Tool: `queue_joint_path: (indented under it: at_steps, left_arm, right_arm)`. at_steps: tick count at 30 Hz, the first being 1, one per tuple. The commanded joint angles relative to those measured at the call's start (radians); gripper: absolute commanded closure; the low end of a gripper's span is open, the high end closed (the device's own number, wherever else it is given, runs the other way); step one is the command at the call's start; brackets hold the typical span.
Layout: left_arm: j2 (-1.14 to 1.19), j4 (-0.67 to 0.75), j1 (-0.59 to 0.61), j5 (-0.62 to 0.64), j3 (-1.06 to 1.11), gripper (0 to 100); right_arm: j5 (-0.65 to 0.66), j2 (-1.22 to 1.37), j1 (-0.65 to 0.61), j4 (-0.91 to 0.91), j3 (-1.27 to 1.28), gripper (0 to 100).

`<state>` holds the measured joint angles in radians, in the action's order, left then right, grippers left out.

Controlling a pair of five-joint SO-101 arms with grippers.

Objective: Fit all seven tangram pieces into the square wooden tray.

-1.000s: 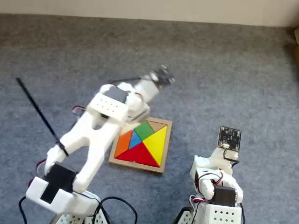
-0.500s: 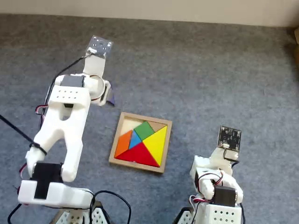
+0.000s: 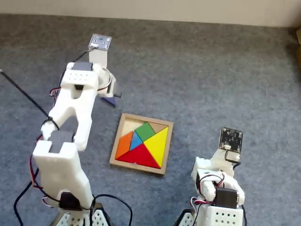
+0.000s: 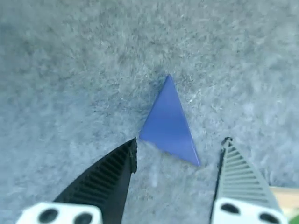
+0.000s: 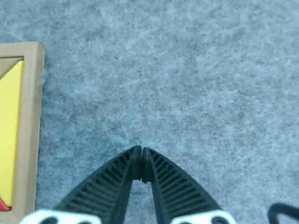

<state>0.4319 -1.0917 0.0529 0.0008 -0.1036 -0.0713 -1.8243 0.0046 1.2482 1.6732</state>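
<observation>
Blue triangle (image 4: 169,122) flat on carpet (image 4: 70,70) — near edge between tips of left claw (image 4: 180,141), spread wide, empty

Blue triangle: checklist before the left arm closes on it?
1. Left pincer open: ok, jaws spread wide.
2. Blue triangle lined up: ok, its wide end sits between the jaws, its tip pointing away.
3. Triangle lying flat on the carpet with nothing on it: ok.
4. Pincer low enough to grip: cannot tell.
5. Room in the tray: ok, bare wood at the corner nearest the triangle; whether the shape fits, cannot tell.
6. Right pincer out of the way: ok, shut, over carpet beside the tray.
</observation>
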Motion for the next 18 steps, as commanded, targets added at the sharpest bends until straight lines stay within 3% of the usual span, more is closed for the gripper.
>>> queue_joint_path:
  at_steps: [1, 8, 18]
  left_arm:
    - [0.085, -0.083, 0.015, 0.029, -0.177, 72]
    - [0.214, -0.204, 0.030, 0.034, -0.340, 72]
    - [0.272, -0.207, 0.041, 0.034, -0.378, 72]
  right_arm:
    - [0.008, -0.028, 0.018, 0.002, 0.156, 98.2]
    - [0.008, -0.028, 0.018, 0.002, 0.156, 98.2]
    - [0.008, -0.028, 0.018, 0.002, 0.156, 98.2]
